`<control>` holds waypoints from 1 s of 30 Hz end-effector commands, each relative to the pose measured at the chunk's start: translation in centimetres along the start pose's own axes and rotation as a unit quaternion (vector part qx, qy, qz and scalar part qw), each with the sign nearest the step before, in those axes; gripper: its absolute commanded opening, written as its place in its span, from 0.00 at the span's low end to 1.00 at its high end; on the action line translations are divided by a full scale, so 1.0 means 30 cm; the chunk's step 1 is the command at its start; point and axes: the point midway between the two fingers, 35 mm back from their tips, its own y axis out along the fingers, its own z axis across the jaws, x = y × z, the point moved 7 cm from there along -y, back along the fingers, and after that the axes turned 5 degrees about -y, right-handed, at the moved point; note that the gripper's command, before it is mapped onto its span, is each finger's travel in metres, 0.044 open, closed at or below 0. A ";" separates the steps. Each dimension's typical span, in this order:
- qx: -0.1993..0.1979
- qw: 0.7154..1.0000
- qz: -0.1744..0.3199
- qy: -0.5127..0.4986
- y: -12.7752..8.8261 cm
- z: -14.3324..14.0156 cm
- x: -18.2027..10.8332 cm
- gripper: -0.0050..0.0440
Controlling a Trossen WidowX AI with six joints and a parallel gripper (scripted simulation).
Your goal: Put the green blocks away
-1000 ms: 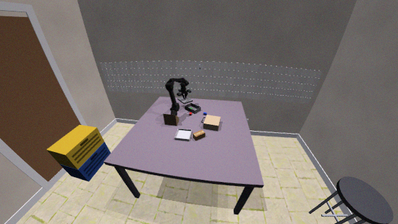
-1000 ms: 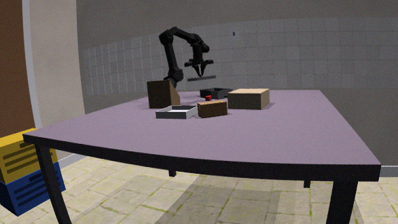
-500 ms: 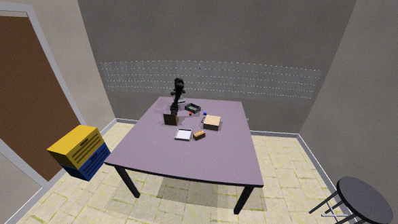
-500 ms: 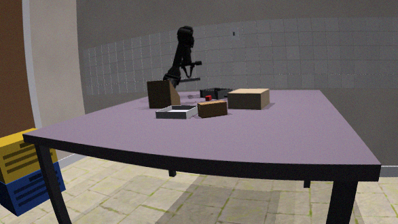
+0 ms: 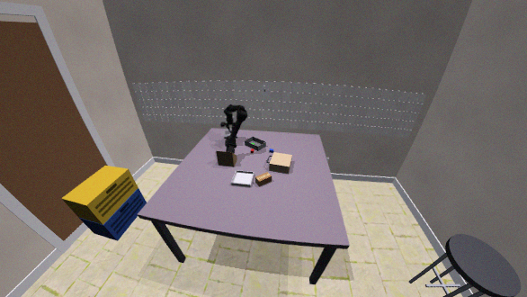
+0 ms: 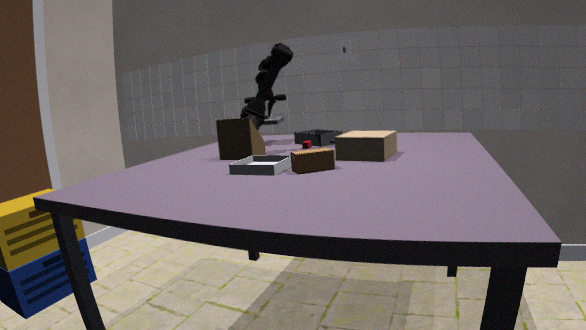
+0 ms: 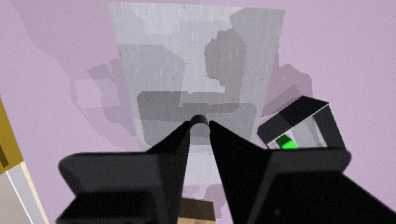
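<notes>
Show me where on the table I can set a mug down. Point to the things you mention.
Free patches on the table (image 5: 243, 211) (image 6: 300, 205) (image 7: 345, 40), in the top view: between the white tray (image 5: 242, 184) (image 6: 251, 170) and the near edge, and between the tan box (image 5: 281, 163) (image 6: 361, 146) and the right edge. It is crowded around the dark bin (image 5: 250, 146) (image 6: 306, 138) (image 7: 302, 110) and the red cube (image 5: 252, 151) (image 6: 307, 144).

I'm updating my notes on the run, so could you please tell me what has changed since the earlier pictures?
The gripper swung left over the table, carrying the lid away from the basket. The basket stayed put.
</notes>
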 end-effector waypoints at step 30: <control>-0.001 1.000 0.007 0.000 0.270 0.005 -0.013 0.10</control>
